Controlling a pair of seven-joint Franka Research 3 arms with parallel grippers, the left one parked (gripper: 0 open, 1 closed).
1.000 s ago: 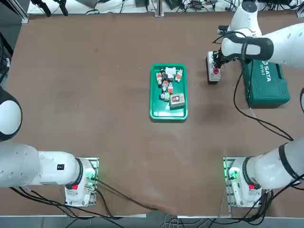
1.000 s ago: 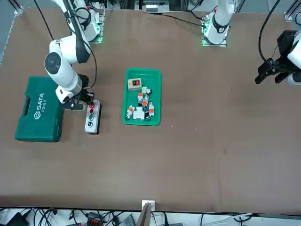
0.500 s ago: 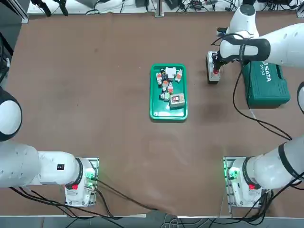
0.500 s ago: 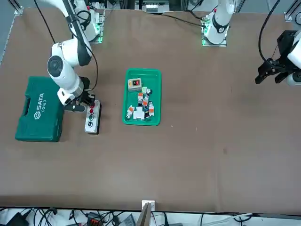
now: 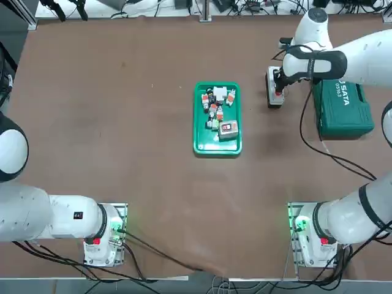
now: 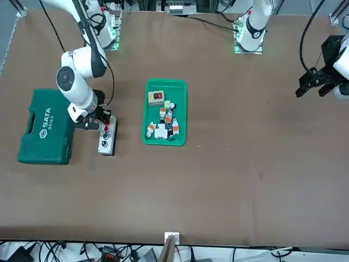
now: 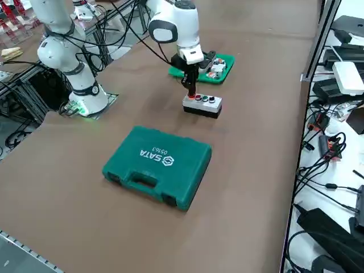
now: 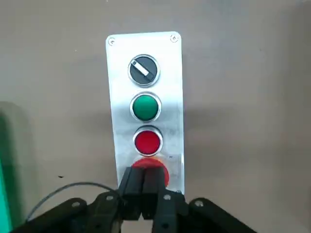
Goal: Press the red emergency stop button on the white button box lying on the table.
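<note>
On the table (image 5: 122,122), the white button box (image 5: 274,87) lay between the tray (image 5: 217,144) and the toolcase (image 5: 343,107), with the right gripper (image 8: 144,187), fingers together, over its end.

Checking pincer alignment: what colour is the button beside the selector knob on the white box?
Green, seen best in the right wrist view.
</note>
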